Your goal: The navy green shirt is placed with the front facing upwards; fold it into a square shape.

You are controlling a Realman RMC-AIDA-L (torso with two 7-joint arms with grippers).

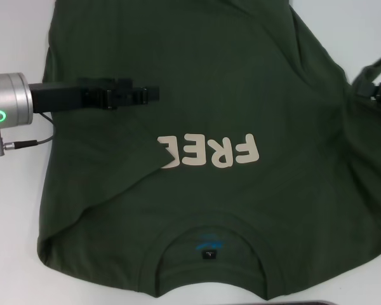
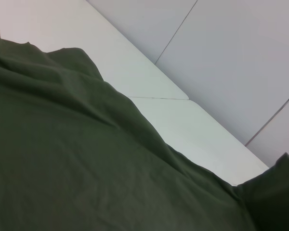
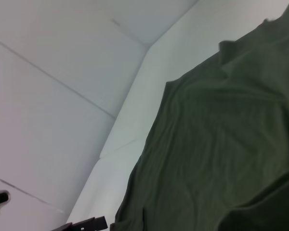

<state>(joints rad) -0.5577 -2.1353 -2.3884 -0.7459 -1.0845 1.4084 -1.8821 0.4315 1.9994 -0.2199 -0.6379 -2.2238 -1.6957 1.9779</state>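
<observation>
The shirt (image 1: 203, 152) lies spread on the white table (image 1: 13, 210), collar nearest the robot, so the cream "FREE" (image 1: 209, 151) reads upside down from the head. Its left side already looks folded inward: the flap's edge cuts across the last "E", just below the left gripper's tip.

The left gripper (image 1: 136, 95) reaches in from the left over that flap; how far its fingers are open, and whether they pinch any cloth, cannot be told. The right gripper (image 1: 371, 79) sits at the shirt's right edge, where fabric rises in a peak against it. It seems to be pinching that lifted cloth, though the fingers are barely in view.

The step in hand is likely the right-side fold. To do it well, the right gripper should carry its edge across toward the left gripper, low and level, so the crease runs straight from hem to shoulder. The left gripper would best clear out first.

The cloth is dark olive, soft, lightly wrinkled, with 1 small blue-printed label (image 1: 209, 246) inside the ribbed collar (image 1: 213, 223).
</observation>
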